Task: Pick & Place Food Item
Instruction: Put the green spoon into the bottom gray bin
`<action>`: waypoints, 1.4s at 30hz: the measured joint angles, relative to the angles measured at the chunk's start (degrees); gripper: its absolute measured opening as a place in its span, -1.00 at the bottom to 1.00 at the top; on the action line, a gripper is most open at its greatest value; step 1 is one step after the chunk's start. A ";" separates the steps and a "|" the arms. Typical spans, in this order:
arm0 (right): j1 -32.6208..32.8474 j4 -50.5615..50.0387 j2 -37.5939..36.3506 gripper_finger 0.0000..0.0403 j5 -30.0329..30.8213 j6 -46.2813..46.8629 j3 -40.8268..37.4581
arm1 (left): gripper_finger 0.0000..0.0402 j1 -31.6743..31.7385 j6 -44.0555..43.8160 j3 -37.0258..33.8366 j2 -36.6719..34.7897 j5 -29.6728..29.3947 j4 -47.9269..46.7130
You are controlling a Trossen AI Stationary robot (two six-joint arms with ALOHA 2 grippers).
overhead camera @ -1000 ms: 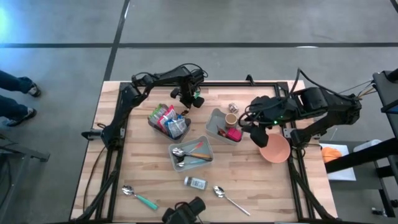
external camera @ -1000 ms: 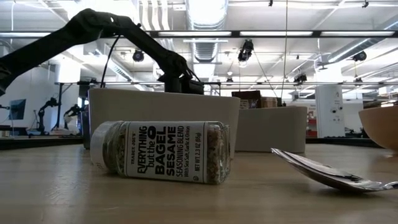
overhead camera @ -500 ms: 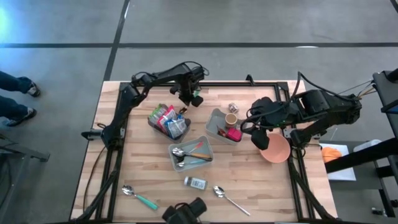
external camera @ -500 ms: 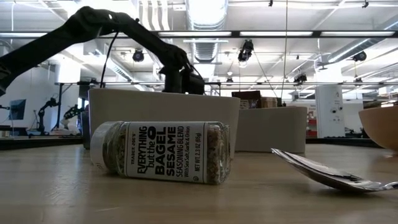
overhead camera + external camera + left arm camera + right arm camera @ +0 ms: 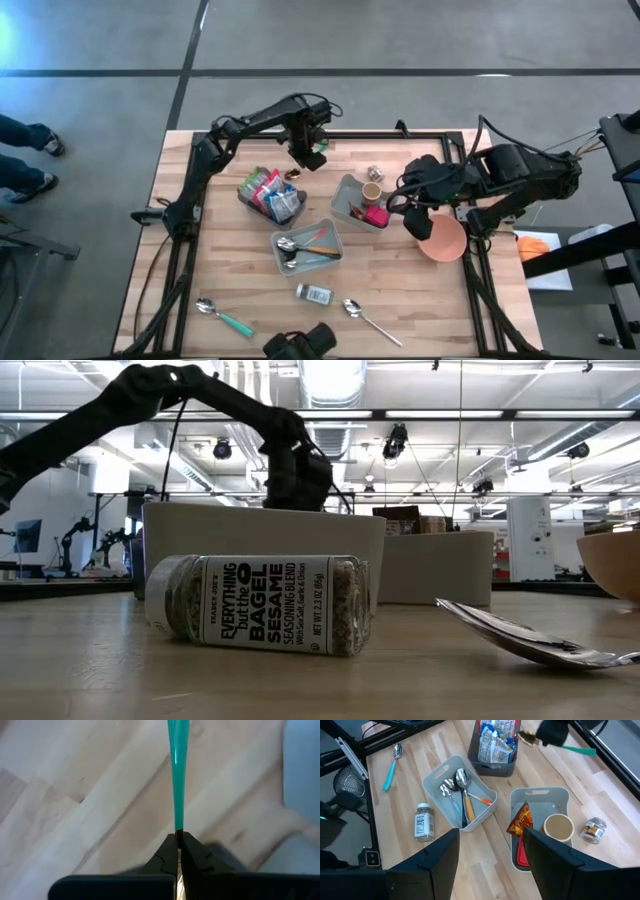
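Observation:
My left gripper (image 5: 303,160) hangs over the table's far side, just beyond the dark bin of snack packets (image 5: 268,192), and is shut on a teal-handled spoon (image 5: 570,750). In the high view the spoon's bowl (image 5: 292,173) shows on the gripper's near side. A light bin (image 5: 347,188) holds a chip bag (image 5: 520,820), a paper cup (image 5: 371,191) and a pink item. My right gripper (image 5: 490,840) hovers open and high at the table's right, with nothing between its fingers. My left gripper pinches the spoon between its two fingers where the teal handle meets the metal neck (image 5: 178,834). The fingers point down and lie across the spoon. The spoon is lifted clear of the table and roughly level, the handle (image 5: 580,751) sticking out one side and the bowl (image 5: 527,737) the other.
A second light bin (image 5: 330,232) at mid-table holds several spoons. A seasoning bottle (image 5: 314,293) lies near the front edge, between a teal spoon (image 5: 225,317) and a metal spoon (image 5: 365,318). A small jar (image 5: 374,173) stands far right of centre. A pink bowl (image 5: 443,238) sits below my right arm.
My left gripper has risen with the spoon and drifted a little toward the table's far edge, rolling about its own axis as it went. It has stayed shut on the spoon, which is carried up clear of the table.

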 joint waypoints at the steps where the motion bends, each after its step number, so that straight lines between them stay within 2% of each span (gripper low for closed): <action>1: 0.00 -0.04 0.00 0.07 0.00 0.00 0.00 | -1.00 -0.10 1.20 0.77 -0.30 -0.06 -1.59; 8: 0.00 -0.57 0.00 0.07 0.42 -0.22 0.00 | -1.00 -0.43 4.83 2.09 -6.53 0.31 -6.02; 13: -0.02 -0.59 0.00 0.07 1.50 -0.12 0.00 | -1.00 -1.11 4.96 2.05 -12.60 3.41 -7.21; 21: -0.02 -0.59 0.00 0.07 2.92 0.48 0.00 | -1.00 -8.59 0.27 -0.96 -23.53 3.90 -7.84; 27: -0.02 -0.57 0.00 0.07 4.17 0.66 0.00 | -1.00 -18.29 -6.09 -7.22 -29.41 3.19 -5.87; 34: -0.02 -0.57 0.00 0.07 4.31 0.57 0.00 | -1.00 -28.16 -12.34 -20.03 -33.24 3.05 6.34; 42: -0.02 -0.57 0.00 0.07 4.28 0.74 0.00 | -1.00 -33.64 -9.26 -33.16 -32.57 4.00 15.72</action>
